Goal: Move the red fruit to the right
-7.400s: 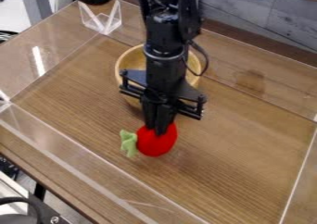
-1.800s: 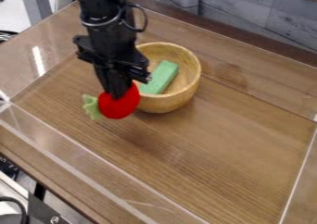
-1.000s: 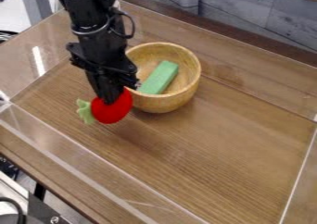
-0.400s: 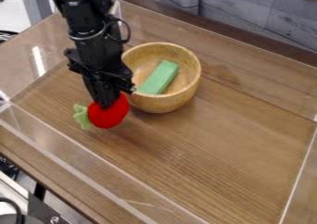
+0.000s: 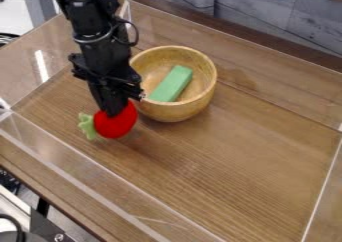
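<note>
The red fruit [image 5: 115,123] is a small round bright red toy with a light green leafy top pointing left. It sits at or just above the wooden tabletop, left of the wooden bowl. My black gripper [image 5: 114,106] comes straight down onto it, and its fingers are shut on the fruit's top. Whether the fruit touches the table I cannot tell.
A wooden bowl [image 5: 195,102] just right of the fruit holds a flat green rectangular block [image 5: 171,84]. Clear plastic walls [image 5: 40,156] ring the wooden table [image 5: 227,176]. A clear stand [image 5: 104,8] sits at the back left.
Over the last seconds the gripper carried the fruit leftward and toward the back, from in front of the bowl to the left of it. Since the latest earlier frame it has barely moved.
</note>
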`<act>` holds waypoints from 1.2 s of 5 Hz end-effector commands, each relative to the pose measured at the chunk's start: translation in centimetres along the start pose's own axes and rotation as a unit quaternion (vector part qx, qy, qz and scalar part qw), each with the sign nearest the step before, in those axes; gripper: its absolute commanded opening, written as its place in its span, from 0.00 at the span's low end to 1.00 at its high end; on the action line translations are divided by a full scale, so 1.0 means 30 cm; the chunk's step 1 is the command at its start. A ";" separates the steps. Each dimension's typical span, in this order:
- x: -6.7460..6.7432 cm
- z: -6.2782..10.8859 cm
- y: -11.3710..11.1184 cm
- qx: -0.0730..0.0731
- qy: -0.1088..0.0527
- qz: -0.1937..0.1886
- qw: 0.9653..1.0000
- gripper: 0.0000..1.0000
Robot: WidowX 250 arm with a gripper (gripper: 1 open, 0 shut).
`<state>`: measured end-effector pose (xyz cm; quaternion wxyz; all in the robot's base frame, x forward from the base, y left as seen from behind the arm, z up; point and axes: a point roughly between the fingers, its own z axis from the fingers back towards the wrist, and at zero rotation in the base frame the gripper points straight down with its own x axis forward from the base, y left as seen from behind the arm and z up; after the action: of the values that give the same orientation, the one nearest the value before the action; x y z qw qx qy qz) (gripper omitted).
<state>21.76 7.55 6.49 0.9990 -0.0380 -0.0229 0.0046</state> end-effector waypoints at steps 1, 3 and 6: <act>0.038 0.025 0.022 0.005 -0.016 -0.003 1.000 0.00; 0.049 0.020 0.037 0.001 -0.012 -0.002 1.000 0.00; 0.085 0.068 -0.034 -0.006 -0.022 -0.005 1.000 0.00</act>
<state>23.18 6.23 7.32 0.9984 -0.0535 -0.0152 -0.0039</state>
